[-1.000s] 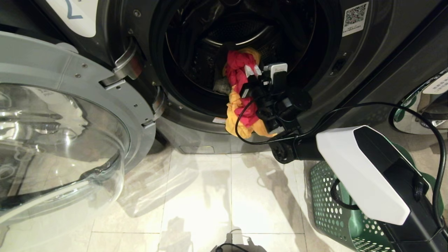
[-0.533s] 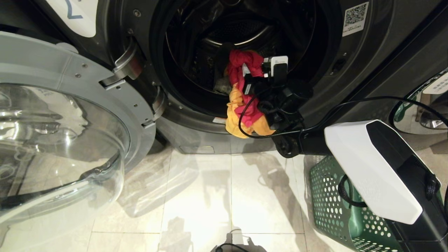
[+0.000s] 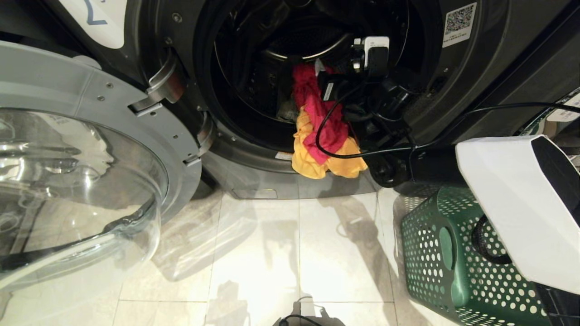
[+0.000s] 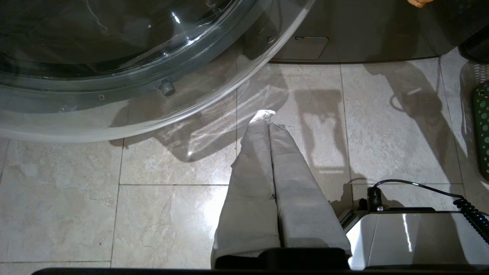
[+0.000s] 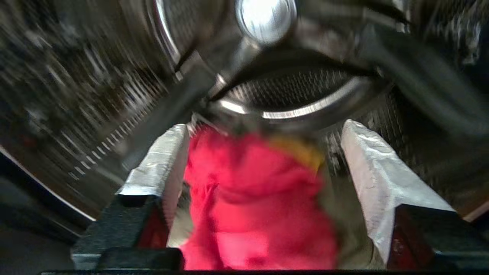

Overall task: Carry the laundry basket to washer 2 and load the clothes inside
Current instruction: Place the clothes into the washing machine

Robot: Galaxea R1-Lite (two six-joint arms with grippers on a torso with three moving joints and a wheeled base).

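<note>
The robot's right gripper (image 3: 324,74) reaches into the mouth of the dark grey front-load washer (image 3: 453,86), its foil-wrapped fingers (image 5: 160,164) now spread wide with the red-pink cloth piece (image 3: 324,122) lying loose between them — a second ago those same fingers were clamped on the bundle and sat lower, at the door lip. The release puts the cloth only partly inside: the red-pink piece trails from the steel drum (image 5: 290,88) over the sill, and the yellow cloth piece (image 3: 312,158) tangled with it hangs down the washer's front panel, just above the pale tiled floor (image 3: 272,253). The load, by this look, is not yet in; a push or a second grab seems needed to clear the overhang before the round chrome-rimmed glass door (image 3: 81,158), swung open at left, can shut. The dark green perforated plastic laundry basket (image 3: 435,262) stands on the floor just right of the washer, under the arm. The left gripper (image 4: 267,118) hangs parked over the tiles, pinched closed and empty.
</note>
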